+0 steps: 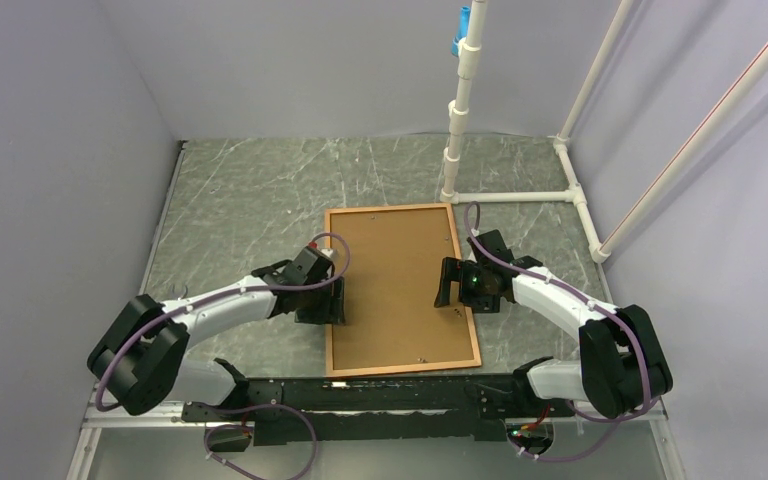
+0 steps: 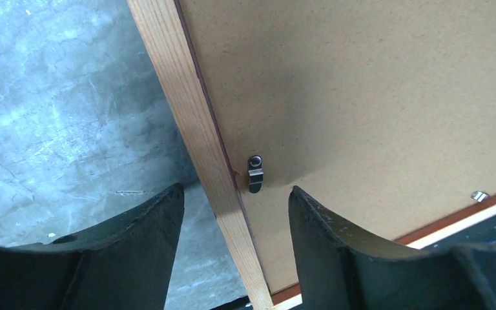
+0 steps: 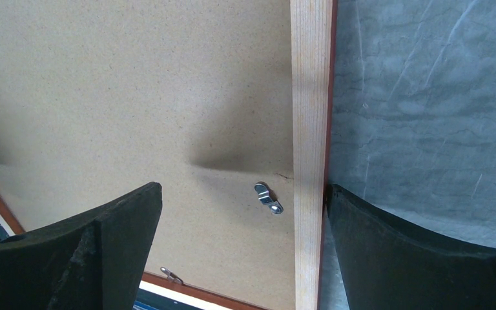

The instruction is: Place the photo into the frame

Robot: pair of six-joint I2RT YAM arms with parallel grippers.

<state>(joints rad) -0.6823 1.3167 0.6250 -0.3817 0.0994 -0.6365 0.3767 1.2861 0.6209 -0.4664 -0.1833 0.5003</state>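
Brown backing board (image 1: pixel 400 290) fills the frame (image 3: pixel 310 97); no photo shows. Left gripper (image 2: pixel 234 194) and right gripper (image 3: pixel 243 188) gape wide, empty.

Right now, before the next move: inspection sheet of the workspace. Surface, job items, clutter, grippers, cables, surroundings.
Surface: grey marbled table.
Job's things: frame lies face down at centre, with the brown backing board seated in it. Small metal clips sit on the board near its edges. The photo is not in view.
Clutter: nothing seen.
Grippers: left gripper open, straddling the frame's left edge; right gripper open, straddling its right edge. Neither holds anything.
Cables: purple cables loop along both arms.
Surroundings: grey walls; white pipe rig at the far right.
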